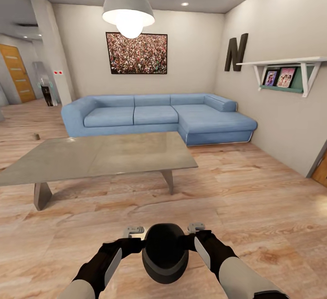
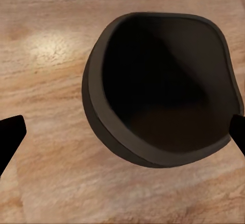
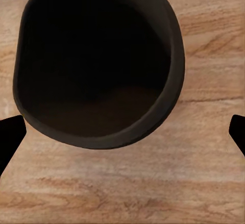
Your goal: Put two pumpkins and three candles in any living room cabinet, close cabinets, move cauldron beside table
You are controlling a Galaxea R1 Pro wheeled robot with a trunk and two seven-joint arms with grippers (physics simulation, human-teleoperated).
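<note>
The cauldron (image 1: 164, 252) sits low between the left gripper (image 1: 133, 232) and right gripper (image 1: 196, 228), both spread wide above it, short of the table (image 1: 97, 156). It looks heavy, rigid and smooth, so I'd squeeze below the rim

We see only the dark fingertips (image 2: 10, 132) of the left gripper at the wrist picture's edges. The round black pot-bellied cauldron (image 1: 164, 252) is in plain view of the head camera. A tiny brown object (image 1: 37, 136) beyond the grey stone-like slab table (image 1: 97, 156) is perhaps a candle.
</note>
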